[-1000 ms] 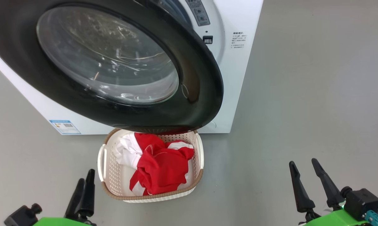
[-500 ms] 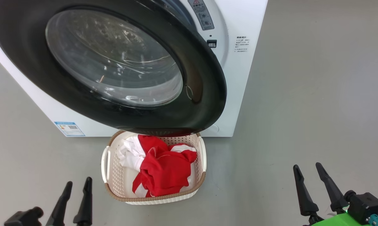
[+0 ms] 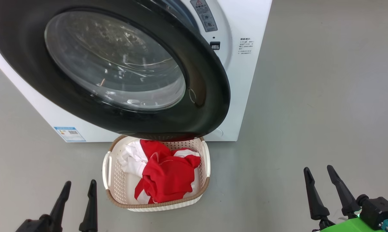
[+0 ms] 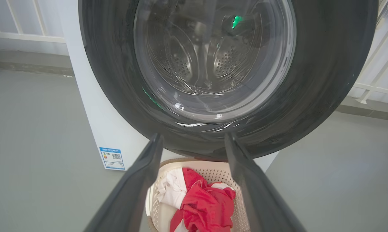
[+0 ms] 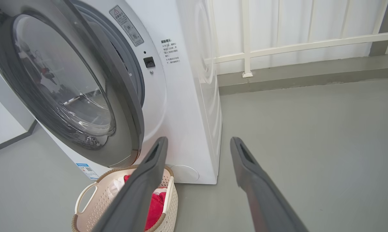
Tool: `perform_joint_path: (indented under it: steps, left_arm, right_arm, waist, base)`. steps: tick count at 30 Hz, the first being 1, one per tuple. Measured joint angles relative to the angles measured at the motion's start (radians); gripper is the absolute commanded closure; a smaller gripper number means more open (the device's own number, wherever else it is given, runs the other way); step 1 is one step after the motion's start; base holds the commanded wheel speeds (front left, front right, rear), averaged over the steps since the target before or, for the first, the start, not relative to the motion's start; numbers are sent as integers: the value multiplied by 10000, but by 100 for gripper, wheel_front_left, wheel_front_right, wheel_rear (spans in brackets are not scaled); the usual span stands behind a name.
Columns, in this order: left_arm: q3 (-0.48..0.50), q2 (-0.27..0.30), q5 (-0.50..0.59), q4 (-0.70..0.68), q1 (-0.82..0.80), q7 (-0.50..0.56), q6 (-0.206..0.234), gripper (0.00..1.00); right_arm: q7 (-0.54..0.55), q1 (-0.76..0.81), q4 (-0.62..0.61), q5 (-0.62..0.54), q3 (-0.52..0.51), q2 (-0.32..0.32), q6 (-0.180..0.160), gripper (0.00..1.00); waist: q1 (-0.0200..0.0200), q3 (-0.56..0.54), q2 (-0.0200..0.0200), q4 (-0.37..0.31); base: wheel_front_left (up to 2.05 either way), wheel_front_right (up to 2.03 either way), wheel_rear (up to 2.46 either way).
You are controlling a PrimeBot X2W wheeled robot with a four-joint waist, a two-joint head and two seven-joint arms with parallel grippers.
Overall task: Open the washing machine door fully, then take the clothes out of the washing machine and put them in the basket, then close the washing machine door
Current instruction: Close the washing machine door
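The clothes lie in the basket, 6 o'clock under the ajar door. Empty, the left gripper and right gripper gape wide. The door seems rigid and slick-rimmed: push its 3 o'clock edge.

Blue label with QR code, low on washing machine front: print too small to read. Grey sticker bearing red warning triangle, upper front. Black text block beside it: illegible.
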Motion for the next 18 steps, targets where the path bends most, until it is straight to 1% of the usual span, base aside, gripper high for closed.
perform_joint_path:
  steps: [1, 6, 9, 17, 18]
  left_arm:
    - [61, -59, 211, -73, 100, 0, 0, 0]
    - [94, -201, 485, -88, 268, 0, 0, 0]
    - [86, -295, 531, -86, 268, 0, 0, 0]
    - [81, -307, 531, -86, 267, 0, 0, 0]
    - [75, -309, 531, -86, 267, 0, 0, 0]
  right_arm:
    - [0, 0, -2, -2, -8, 2, 0, 0]
    - [0, 1, -2, 0, -19, 2, 0, 0]
    - [0, 1, 0, 0, -19, 2, 0, 0]
    - [0, 0, 0, 0, -2, 6, 0, 0]
    - [0, 0, 0, 0, 2, 6, 0, 25]
  waist:
    - [0, -25, 0, -25]
    - [0, -40, 0, -44]
    - [0, -20, 0, -35]
    - [0, -5, 0, -20]
    - [0, -11, 1, -14]
  base:
    - [0, 0, 0]
    - [0, 0, 0]
    - [0, 0, 0]
    - [0, 0, 0]
    - [0, 0, 0]
